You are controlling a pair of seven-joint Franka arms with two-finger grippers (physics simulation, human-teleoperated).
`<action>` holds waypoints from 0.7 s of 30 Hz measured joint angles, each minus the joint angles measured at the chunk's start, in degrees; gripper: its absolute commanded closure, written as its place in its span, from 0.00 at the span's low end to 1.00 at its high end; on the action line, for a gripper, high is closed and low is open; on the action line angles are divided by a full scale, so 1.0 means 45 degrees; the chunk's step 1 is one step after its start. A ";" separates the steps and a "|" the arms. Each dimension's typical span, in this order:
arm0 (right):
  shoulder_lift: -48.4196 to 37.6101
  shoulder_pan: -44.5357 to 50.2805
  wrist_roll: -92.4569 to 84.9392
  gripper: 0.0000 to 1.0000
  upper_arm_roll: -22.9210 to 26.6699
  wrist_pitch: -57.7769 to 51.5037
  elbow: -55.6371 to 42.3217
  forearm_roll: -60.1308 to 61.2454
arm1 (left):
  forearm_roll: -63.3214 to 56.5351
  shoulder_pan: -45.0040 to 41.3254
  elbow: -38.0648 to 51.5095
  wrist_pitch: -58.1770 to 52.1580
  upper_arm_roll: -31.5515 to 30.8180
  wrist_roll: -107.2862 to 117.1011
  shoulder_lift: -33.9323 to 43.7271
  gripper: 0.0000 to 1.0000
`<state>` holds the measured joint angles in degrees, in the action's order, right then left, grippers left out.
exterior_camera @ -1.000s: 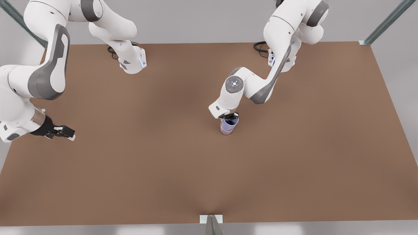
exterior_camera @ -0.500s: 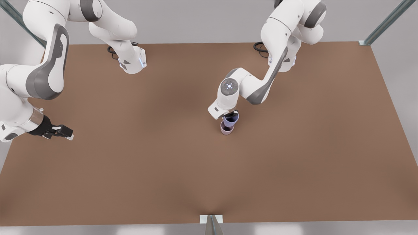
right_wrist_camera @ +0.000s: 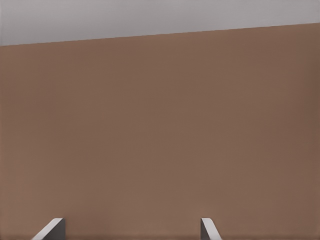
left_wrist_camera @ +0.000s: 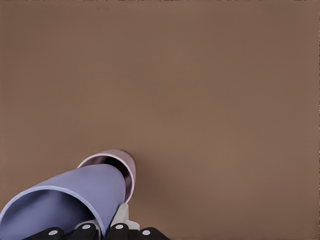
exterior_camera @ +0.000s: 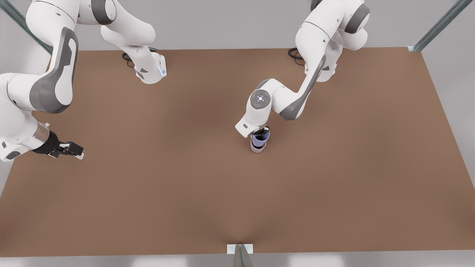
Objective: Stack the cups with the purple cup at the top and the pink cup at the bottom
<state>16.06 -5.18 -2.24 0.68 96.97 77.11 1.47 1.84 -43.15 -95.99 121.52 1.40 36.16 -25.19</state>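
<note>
The pink cup (exterior_camera: 256, 149) stands upright on the brown table near the middle. The purple cup (exterior_camera: 261, 139) hangs right over it, its base at the pink cup's mouth. My left gripper (exterior_camera: 264, 132) is shut on the purple cup's rim. In the left wrist view the purple cup (left_wrist_camera: 65, 200) is tilted, its base meets the pink cup (left_wrist_camera: 129, 165), and my left gripper (left_wrist_camera: 107, 226) pinches its wall. How deep it sits inside is hidden. My right gripper (exterior_camera: 76, 151) waits open at the front view's left edge, its fingers (right_wrist_camera: 52, 228) spread over bare table.
The brown table (exterior_camera: 334, 178) spreads wide around the cups. Both arm bases (exterior_camera: 150, 72) stand along the far edge. A metal post foot (exterior_camera: 239, 249) sits at the middle of the near edge.
My left arm's wrist shifted a little toward the front view's left, and the purple cup rose slightly, then came back down onto the pink cup's mouth. The right arm barely moved.
</note>
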 measured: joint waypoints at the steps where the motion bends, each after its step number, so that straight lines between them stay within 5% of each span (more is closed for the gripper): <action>1: 0.0000 -0.0001 -0.0004 0.00 0.0002 0.0000 0.0000 -0.0006 | -0.0001 0.0000 0.0016 0.0013 0.0000 0.0031 -0.0021 0.79; 13: 0.0019 -0.0002 -0.0041 0.00 0.0000 0.0015 0.0000 -0.0034 | -0.0021 0.0000 -0.0100 0.0004 0.0000 0.0291 -0.0268 0.79; 14: 0.0019 -0.0003 -0.0043 0.00 -0.0001 0.0015 0.0000 -0.0032 | -0.0017 0.0000 -0.0100 0.0014 0.0000 0.0302 -0.0313 0.69; 15: 0.0027 -0.0001 -0.0045 0.00 0.0001 0.0016 0.0000 -0.0027 | 0.0015 0.0000 -0.0096 0.0031 0.0000 0.0292 -0.0343 0.50; 16: 0.0031 -0.0001 -0.0047 0.00 0.0002 0.0016 0.0000 -0.0027 | 0.0073 0.0000 -0.0090 0.0059 0.0001 0.0261 -0.0358 0.46; 21: 0.0023 -0.0003 -0.0054 0.00 -0.0001 0.0017 0.0000 -0.0039 | 0.0062 0.0000 -0.0082 0.0086 0.0000 0.0236 -0.0376 0.45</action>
<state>16.17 -5.19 -2.48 0.68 97.05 77.11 1.29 2.11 -43.16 -96.36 121.91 1.41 37.22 -26.88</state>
